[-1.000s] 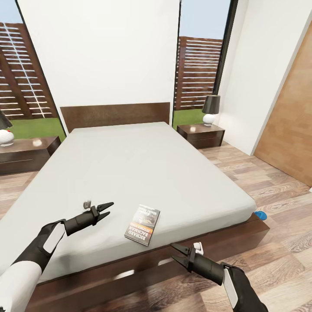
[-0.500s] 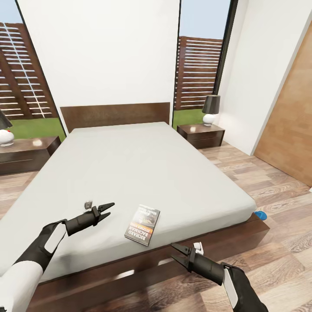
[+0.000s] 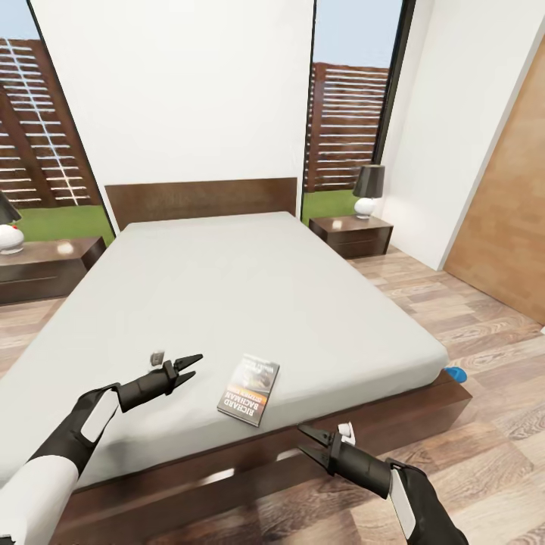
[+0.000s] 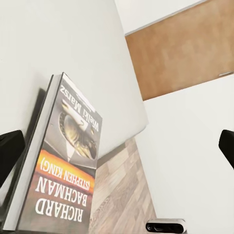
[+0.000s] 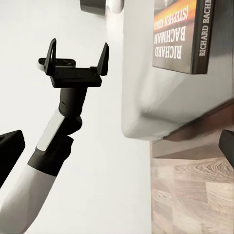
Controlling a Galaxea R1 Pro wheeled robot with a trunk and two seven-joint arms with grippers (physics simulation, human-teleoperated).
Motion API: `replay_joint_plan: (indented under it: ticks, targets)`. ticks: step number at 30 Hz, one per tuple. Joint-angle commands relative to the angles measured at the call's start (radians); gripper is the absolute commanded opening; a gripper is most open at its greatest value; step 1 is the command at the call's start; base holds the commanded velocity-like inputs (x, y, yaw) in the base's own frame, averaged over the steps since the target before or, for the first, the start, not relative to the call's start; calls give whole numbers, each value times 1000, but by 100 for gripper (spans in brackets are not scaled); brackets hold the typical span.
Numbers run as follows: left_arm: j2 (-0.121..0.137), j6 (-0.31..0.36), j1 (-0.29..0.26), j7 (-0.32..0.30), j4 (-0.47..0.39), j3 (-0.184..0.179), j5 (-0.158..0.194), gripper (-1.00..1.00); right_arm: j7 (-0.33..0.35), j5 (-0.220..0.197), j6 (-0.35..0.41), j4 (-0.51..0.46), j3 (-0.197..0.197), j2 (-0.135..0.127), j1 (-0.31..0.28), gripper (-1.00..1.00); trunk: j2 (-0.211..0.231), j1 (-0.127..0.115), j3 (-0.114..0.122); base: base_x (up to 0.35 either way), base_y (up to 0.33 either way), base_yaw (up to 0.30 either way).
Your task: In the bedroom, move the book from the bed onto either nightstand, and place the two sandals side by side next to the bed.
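Nearest the camera, the right pincer (image 3: pixel 309 442) is hanging open and empty over the floor (image 3: pixel 484 424), just off the foot of the bed (image 3: pixel 227 295), its fingers spread wide. The left pincer (image 3: pixel 188 364) is hovering low over the mattress, also empty, its fingers parted and pointing toward the book (image 3: pixel 249 390).

The book is lying flat near the foot edge of the bed, between the two pincers. From the left pincer it is sitting off to the robot's right and slightly nearer the robot; from the right pincer it is lying ahead and to the left, up on the mattress. Its long axis is running roughly from foot to headboard, tilted a little. The left pincer looks the nearer of the two and is already over the bed, so it seems the likelier one to take it.

The left wrist view is showing the book (image 4: pixel 58 161) close up between its fingertips, with the cover lettering readable. The right wrist view is looking across at the left pincer (image 5: pixel 75 51), its jaws clearly apart, and at the book (image 5: pixel 187 34) on the mattress edge.

Farther off, a blue sandal (image 3: pixel 454 373) is peeking out at the bed's foot corner on the robot's right. Farthest, a nightstand (image 3: pixel 350 236) is standing beside the headboard.
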Motion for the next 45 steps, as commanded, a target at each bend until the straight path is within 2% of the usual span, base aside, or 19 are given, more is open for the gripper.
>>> replay_joint_plan:
  ticks: [1, 4, 10, 18, 35, 39, 42, 45]
  targets:
    - [0, 6, -1, -1, 0, 1, 3, 100, 3, 1, 7, 0, -3, 1, -1, 100, -8, 4, -4, 0, 0, 0]
    - [-1, 6, -1, -1, 0, 1, 3, 100, 3, 1, 7, 0, -3, 1, -1, 100, -29, 15, -13, 0, 0, 0]
    - [-1, 6, -1, -1, 0, 1, 3, 100, 3, 1, 7, 0, -3, 1, -1, 100, -29, 15, -13, 0, 0, 0]
    - [-1, 5, -1, -1, 0, 1, 3, 100, 3, 1, 7, 0, -3, 1, -1, 100, -85, 46, -39, 0, 0, 0]
    - [1, 6, -1, -9, -1, 1, 4, 100, 3, 1, 7, 1, -2, 2, -1, 100, -85, 46, -39, 0, 0, 0]
    - [1, 12, -1, -48, -15, 3, 8, 100, 3, 1, 7, 1, -1, 2, -1, 100, -85, 46, -39, 0, 0, 0]
    - [1, 15, -1, -125, -20, 6, 13, 100, 3, 1, 7, 1, -1, 2, -1, 100, -85, 46, -39, 0, 0, 0]
    - [1, 15, -1, -161, -21, 10, 35, 100, 3, 1, 7, 1, -1, 2, -1, 100, -85, 46, -39, 0, 0, 0]
